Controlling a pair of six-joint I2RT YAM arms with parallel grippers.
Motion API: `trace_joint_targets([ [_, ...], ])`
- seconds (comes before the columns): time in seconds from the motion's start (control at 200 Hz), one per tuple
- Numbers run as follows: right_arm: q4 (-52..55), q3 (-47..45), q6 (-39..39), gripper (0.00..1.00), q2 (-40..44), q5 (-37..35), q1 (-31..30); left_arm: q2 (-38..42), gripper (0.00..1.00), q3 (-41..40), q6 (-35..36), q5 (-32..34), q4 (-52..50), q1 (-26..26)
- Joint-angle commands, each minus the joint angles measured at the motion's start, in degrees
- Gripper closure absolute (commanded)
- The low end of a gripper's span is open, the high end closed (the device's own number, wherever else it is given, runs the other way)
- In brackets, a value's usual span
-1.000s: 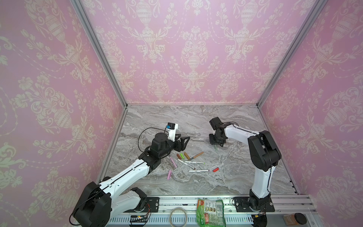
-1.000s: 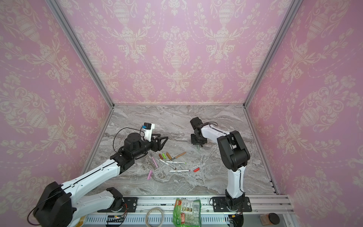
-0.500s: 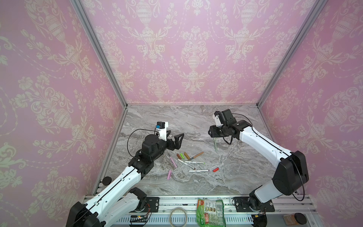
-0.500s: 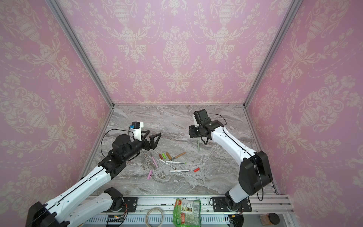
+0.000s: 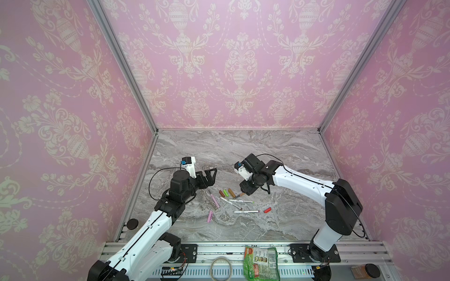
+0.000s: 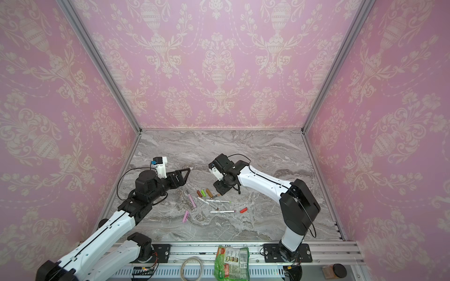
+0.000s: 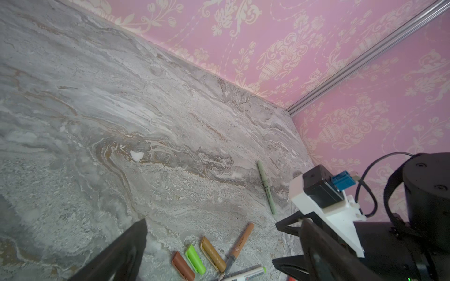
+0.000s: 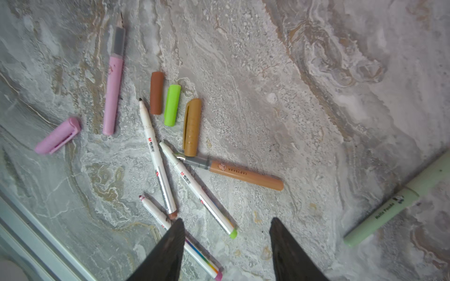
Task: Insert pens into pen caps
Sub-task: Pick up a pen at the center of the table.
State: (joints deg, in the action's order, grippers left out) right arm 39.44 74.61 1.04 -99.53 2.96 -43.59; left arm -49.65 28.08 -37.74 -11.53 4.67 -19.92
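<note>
seen from above, the left gripper (image 5: pixel 211 174) hovers at 10 o'clock of the pen scatter on the marble table (image 5: pixel 280 150), jaws spread wide and empty. the pink cap (image 5: pixel 210 216) lies at 7 o'clock, the pink pen (image 5: pixel 214 200) just beyond it at 9. the dark brown cap (image 8: pixel 156 93), bright green cap (image 8: pixel 172 105) and tan cap (image 8: pixel 192 126) lie side by side at 12. the white pens (image 8: pixel 158 158) fan across the middle. the tan pen (image 8: pixel 243 175) points its nib at the tan cap. the red cap (image 5: pixel 267 210) sits alone at 4 o'clock. the right gripper (image 8: pixel 226 219) hangs at 1 o'clock near the tan pen, jaws parted, gripping nothing. the pale green pen (image 7: pixel 266 187) lies well apart from the rest and shows only in the wrist views.
</note>
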Motion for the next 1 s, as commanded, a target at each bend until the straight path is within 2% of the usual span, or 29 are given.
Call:
trace_joint_targets([
  [0.0,2.38,4.31,-2.95,0.41,-3.48,-2.38,-0.85,0.72,0.01,-1.36,-3.59,-1.23,-1.48,0.76],
  [0.19,4.04,7.37,-4.59,0.42,-9.6,-5.72,-1.72,1.13,0.01,-2.15,-3.56,-1.99,-2.18,1.7],
  [0.365,4.28,8.76,-6.17,0.42,-12.97,-5.42,-2.24,1.47,0.01,-2.38,-3.18,-3.1,-2.85,2.75],
  [0.991,5.73,11.19,-6.85,0.45,-19.39,-7.61,-3.32,1.57,0.01,-2.79,-3.31,-4.99,-1.68,4.56],
])
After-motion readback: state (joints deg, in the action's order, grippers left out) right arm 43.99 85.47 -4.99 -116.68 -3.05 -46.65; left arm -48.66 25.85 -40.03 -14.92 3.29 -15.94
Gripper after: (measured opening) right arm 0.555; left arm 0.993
